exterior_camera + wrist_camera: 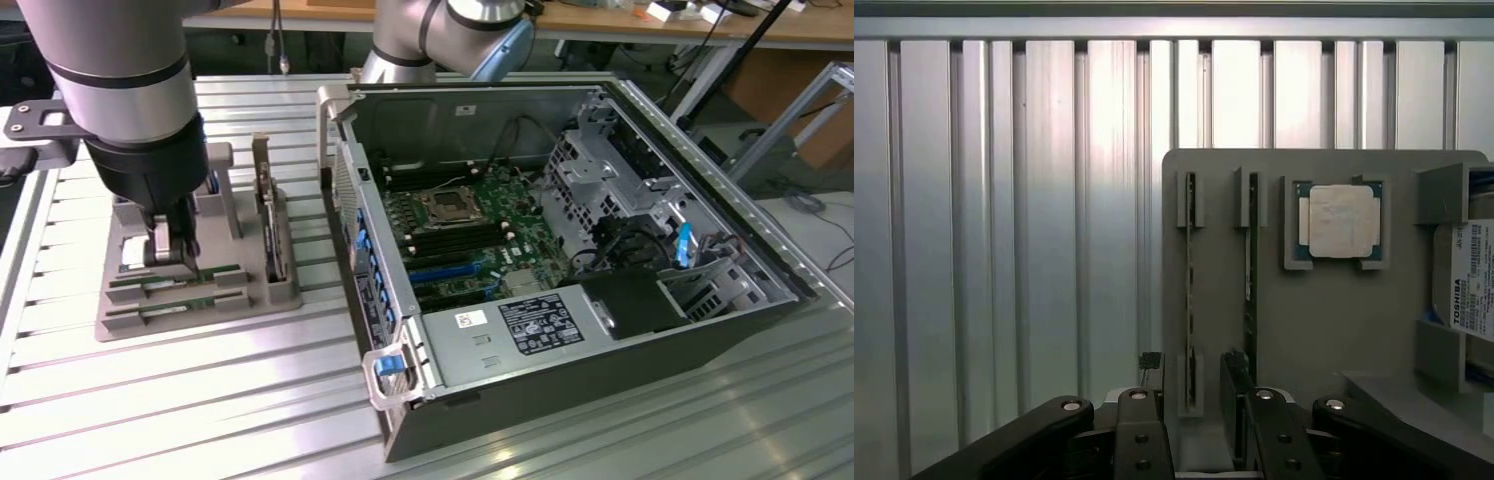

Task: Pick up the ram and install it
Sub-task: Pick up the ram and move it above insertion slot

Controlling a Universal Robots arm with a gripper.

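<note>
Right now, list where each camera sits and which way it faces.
Exterior view: off the arm, high, looking down on the open computer case and grey holder; arm and gripper at the exterior view's left.
Wrist view: on the wrist, looking past the open fingers onto the holder, ram, processor, hard drive.
Shared: holder, gripper, slatted table.
</note>
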